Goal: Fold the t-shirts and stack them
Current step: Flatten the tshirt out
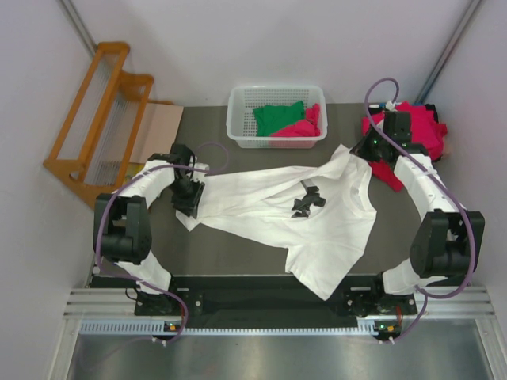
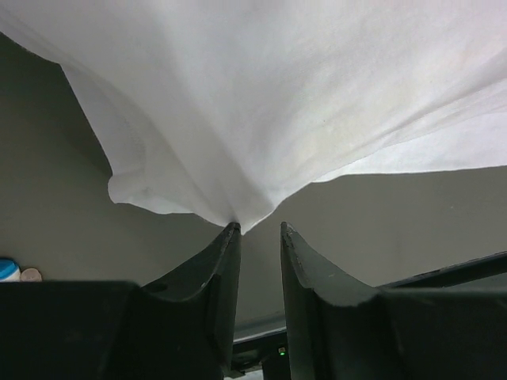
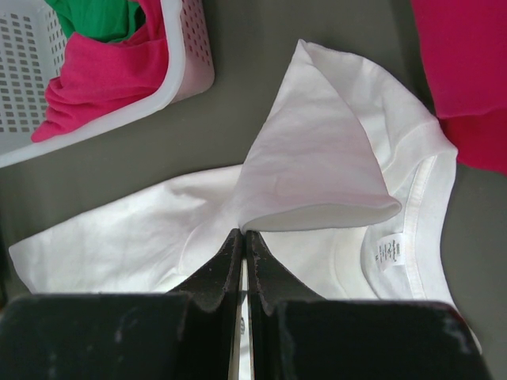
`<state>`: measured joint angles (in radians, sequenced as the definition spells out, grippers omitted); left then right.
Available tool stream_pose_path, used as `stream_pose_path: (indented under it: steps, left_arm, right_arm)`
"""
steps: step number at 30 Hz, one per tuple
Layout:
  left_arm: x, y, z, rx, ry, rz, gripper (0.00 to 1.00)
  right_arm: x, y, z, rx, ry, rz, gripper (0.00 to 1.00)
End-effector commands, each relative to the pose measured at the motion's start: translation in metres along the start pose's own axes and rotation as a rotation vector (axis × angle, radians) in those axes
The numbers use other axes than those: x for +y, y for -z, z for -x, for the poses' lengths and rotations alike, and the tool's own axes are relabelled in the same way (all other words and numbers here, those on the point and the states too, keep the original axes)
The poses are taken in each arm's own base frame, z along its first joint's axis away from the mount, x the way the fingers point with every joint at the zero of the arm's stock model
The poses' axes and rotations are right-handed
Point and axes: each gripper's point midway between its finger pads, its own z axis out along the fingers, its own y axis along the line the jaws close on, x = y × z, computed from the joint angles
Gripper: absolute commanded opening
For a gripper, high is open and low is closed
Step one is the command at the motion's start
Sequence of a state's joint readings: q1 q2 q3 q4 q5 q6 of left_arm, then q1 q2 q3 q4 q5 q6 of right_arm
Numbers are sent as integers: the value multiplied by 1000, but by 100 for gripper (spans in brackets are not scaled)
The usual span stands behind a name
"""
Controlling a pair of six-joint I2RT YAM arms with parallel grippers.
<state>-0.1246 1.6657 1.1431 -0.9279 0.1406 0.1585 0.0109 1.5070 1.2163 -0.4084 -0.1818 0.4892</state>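
**Top view.** The white t-shirt [image 1: 333, 229] lies spread and crumpled across the middle of the dark table [image 1: 238, 257]. Its small black print [image 1: 307, 199] faces up near the centre, and one corner reaches the near edge at about 6 o'clock.

The left gripper [image 1: 190, 196] sits at the shirt's 9 o'clock edge. Its wrist view shows the jaws a narrow gap apart, with the cloth gathered to a point at the mouth of that gap. Whether the cloth is pinched cannot be told.

The right gripper [image 1: 366, 147] sits at the shirt's 1 o'clock corner. Its wrist view shows the fingers pressed together on a raised fold of the white cloth, beside the collar and its neck label [image 3: 386, 253].

At the table's 12 o'clock stands a white lattice basket [image 1: 233, 119] holding a green t-shirt [image 1: 277, 117] and a crimson-pink t-shirt [image 1: 303, 128]. A heap of crimson-pink t-shirts [image 1: 420, 131] lies at 2 o'clock, just beyond the right gripper. A wooden rack [image 1: 99, 119] stands on the table at 10 o'clock.
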Motion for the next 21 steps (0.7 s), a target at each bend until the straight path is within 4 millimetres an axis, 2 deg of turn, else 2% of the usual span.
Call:
stream_pose_path:
  steps: [1,21]
  left_arm:
    - [0,2,12,-46,-3,5,32]
    - [7,-3,6,-38,8,40,31]
  right_arm:
    - [6,0,12,-43,23,25,0]
    - [5,0,12,-43,22,22,0]
